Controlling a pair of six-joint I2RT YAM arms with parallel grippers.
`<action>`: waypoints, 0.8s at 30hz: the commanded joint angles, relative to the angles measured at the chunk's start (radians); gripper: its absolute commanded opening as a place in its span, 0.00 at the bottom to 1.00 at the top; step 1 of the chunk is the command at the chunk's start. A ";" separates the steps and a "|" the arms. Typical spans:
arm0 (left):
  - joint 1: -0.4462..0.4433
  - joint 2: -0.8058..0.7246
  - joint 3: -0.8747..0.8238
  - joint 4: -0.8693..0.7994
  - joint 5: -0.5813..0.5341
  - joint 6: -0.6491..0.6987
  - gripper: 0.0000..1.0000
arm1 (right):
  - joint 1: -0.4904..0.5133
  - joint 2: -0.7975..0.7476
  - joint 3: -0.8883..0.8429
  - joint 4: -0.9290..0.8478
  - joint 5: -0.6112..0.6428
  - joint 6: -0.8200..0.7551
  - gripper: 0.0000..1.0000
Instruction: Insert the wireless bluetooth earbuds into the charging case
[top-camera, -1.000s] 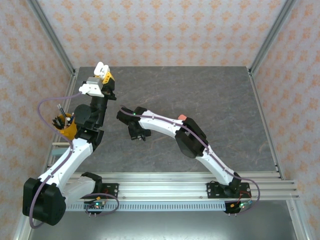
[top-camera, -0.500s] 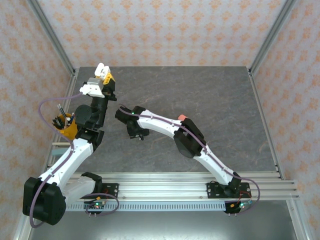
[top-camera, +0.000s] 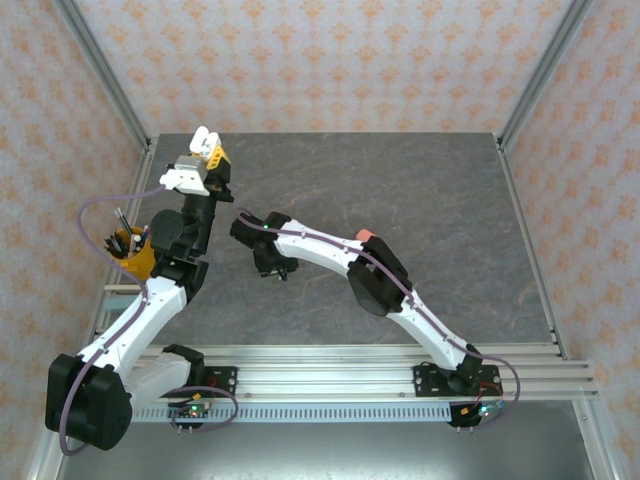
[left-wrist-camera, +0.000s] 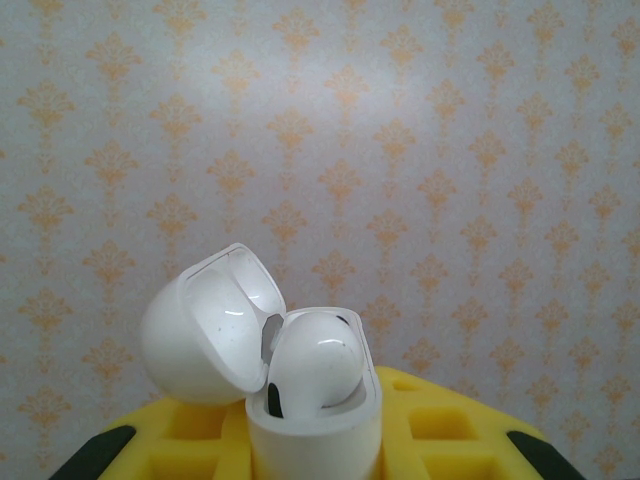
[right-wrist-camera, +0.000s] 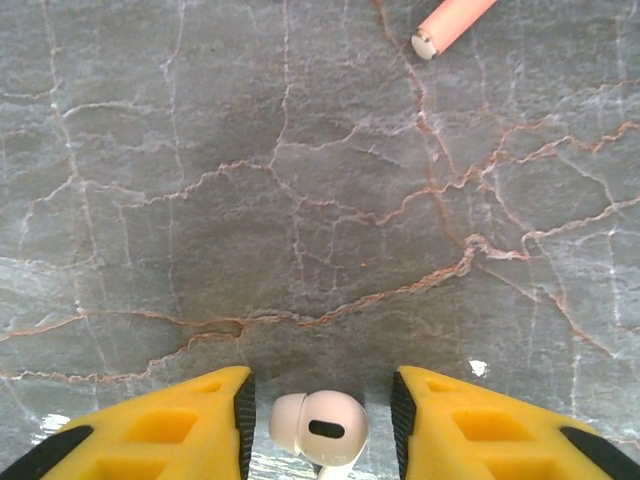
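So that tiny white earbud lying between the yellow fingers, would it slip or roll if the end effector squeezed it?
Probably slippery: the white earbud looks smooth and glossy. Its rounded bulb could roll or squirt out from between the right end effector fingers, which stand apart on either side. It looks small and so likely light, and a nudge might send it skidding on the stone-patterned table.

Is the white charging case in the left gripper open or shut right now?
Open. On the left wrist view the white charging case has its lid swung back to the left, and one white earbud sits in it.

White-black arms (top-camera: 320, 246), yellow fingers (right-wrist-camera: 160, 432)
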 joint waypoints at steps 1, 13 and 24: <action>0.008 0.004 0.002 0.053 0.017 -0.015 0.00 | 0.002 -0.013 -0.036 -0.058 0.025 0.008 0.39; 0.009 0.025 0.024 0.051 0.035 -0.027 0.00 | 0.001 -0.046 -0.098 -0.040 0.030 0.009 0.34; 0.008 0.025 0.029 0.047 0.046 -0.039 0.00 | -0.013 -0.092 -0.155 -0.001 0.033 0.016 0.28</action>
